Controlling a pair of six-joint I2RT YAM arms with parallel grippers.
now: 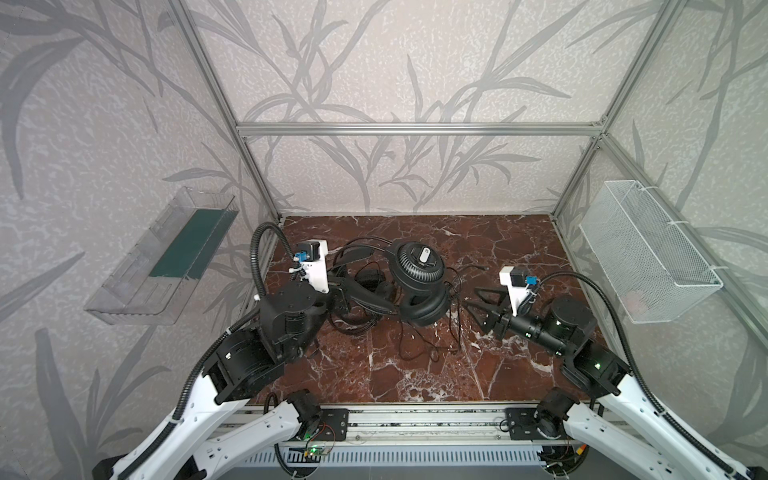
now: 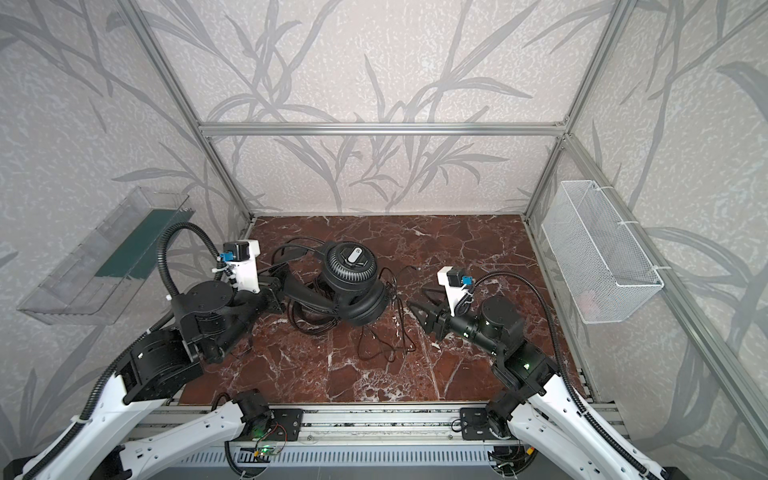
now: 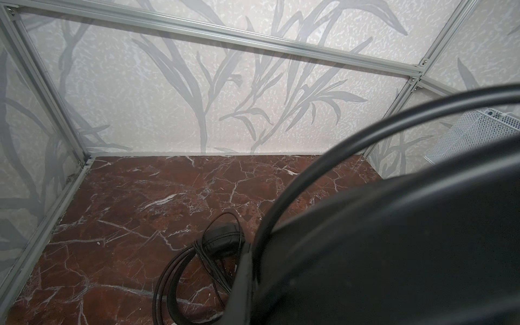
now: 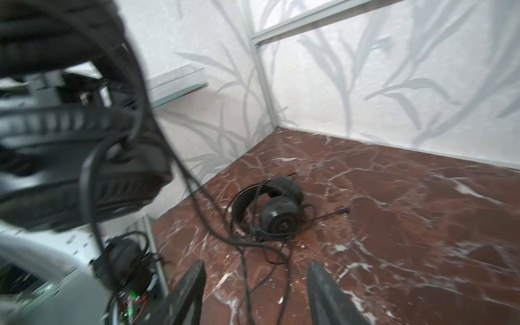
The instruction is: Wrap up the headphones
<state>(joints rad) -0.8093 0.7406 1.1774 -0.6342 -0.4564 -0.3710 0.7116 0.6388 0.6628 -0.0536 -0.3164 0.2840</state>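
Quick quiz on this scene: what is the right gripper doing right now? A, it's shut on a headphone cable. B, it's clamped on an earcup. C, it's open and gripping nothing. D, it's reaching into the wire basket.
C: the right gripper has its jaws spread wide with nothing clamped between them, and in a top view it sits apart from the headphones.

Headset (image 2: 351, 270) held raised in left jaws, cable (image 2: 382, 345) trailing, right jaws open nearby

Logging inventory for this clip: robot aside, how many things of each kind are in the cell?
Black headsets: 2 (raised headset, lying headset)
Clear wall tray: 1
White mesh basket: 1
Total: 4
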